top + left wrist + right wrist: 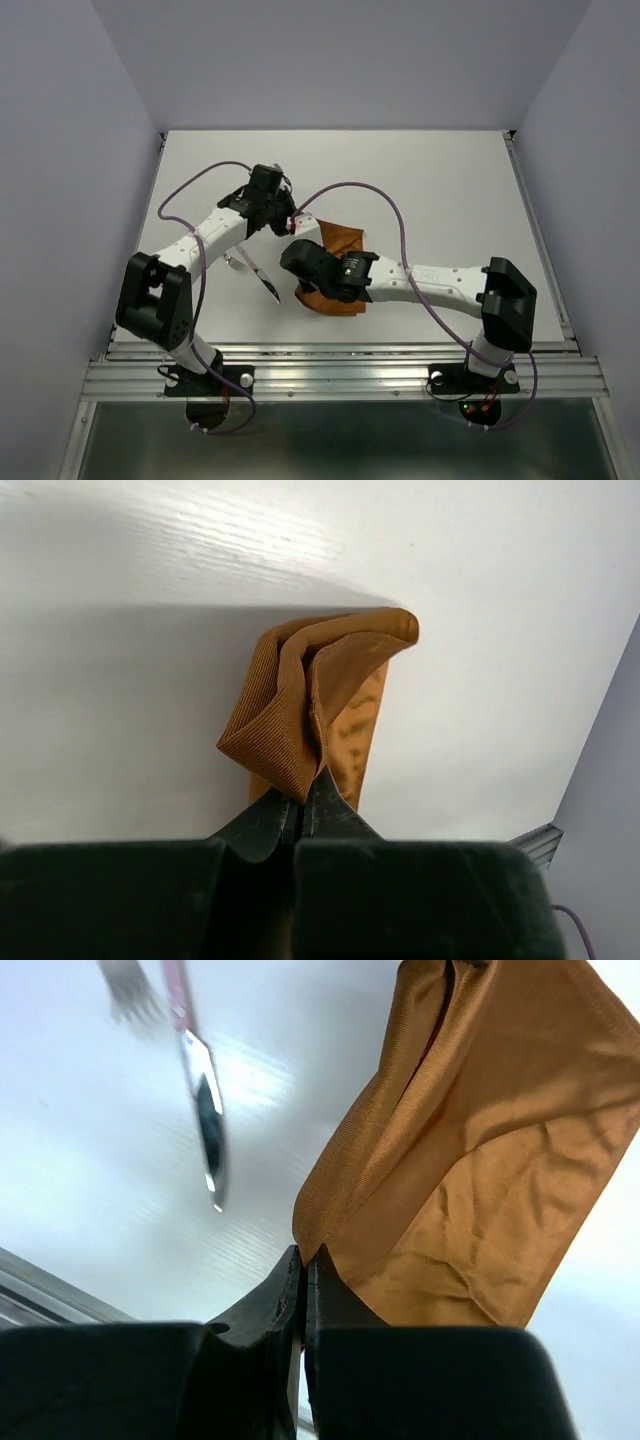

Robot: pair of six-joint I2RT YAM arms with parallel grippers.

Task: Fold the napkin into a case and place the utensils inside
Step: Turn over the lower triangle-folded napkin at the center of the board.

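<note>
The rust-orange napkin (338, 242) hangs lifted between both grippers near the table's middle. My left gripper (293, 222) is shut on its far corner; the left wrist view shows the cloth (310, 695) bunched at the closed jaws. My right gripper (300, 268) is shut on its near edge; the right wrist view shows the cloth (480, 1160) draped from the closed jaws. The utensils lie on the table left of the napkin: a knife (268, 283) with a dark pointed end, also in the right wrist view (205, 1110), and a fork (125, 985).
The white table (450, 190) has raised walls at the back and sides. A metal rail (340, 375) runs along the near edge. Purple cables (385, 205) arch over both arms.
</note>
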